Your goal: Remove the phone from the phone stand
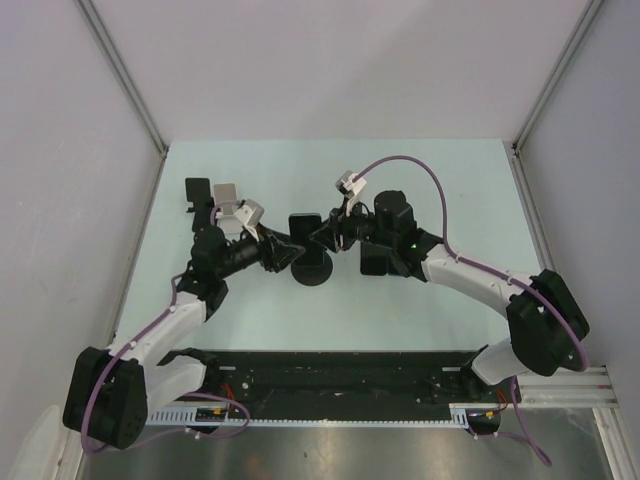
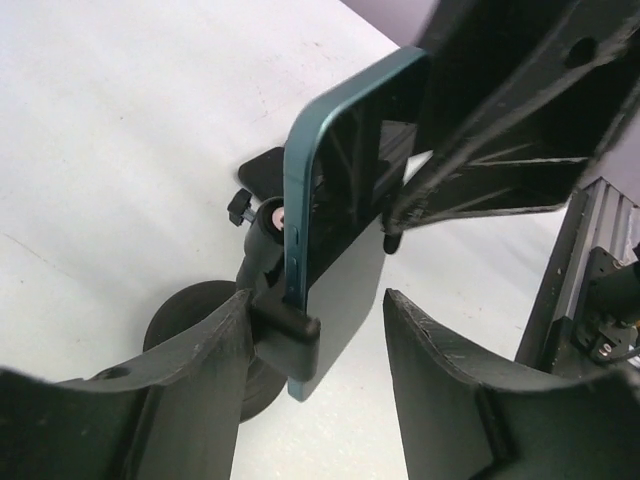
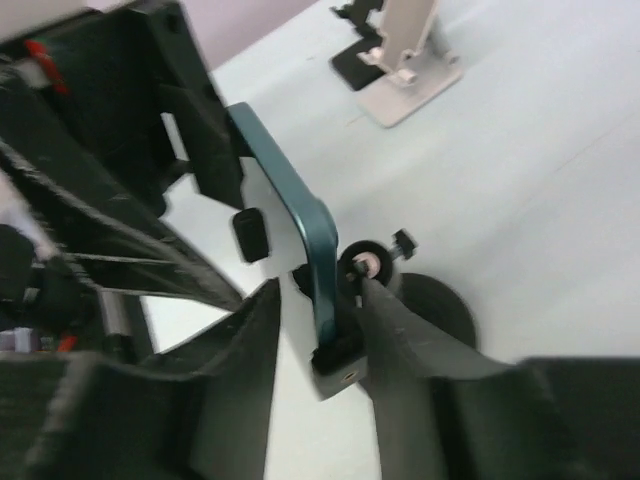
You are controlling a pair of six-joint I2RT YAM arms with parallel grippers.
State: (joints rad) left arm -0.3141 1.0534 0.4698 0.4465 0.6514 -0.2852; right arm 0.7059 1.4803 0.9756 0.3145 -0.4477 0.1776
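Currently the left gripper (image 2: 318,300) is gaping around the phone (image 2: 350,180) sitting in the phone stand (image 2: 190,312). The right gripper (image 3: 318,288) is flanking its edge narrowly, not clamping. Left fingers (image 2: 180,400) are hiding much of the stand.

phone (image 2: 345,185): glossy glass, satin teal metal rim | stand (image 2: 190,315): matt black plastic | table (image 2: 120,150): smooth matt

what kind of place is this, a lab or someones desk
Most likely a robot test cell: a pale table boxed in by plain panels on metal posts, two arms bolted to a rail at its near edge, and a phone on a phone stand in the middle.
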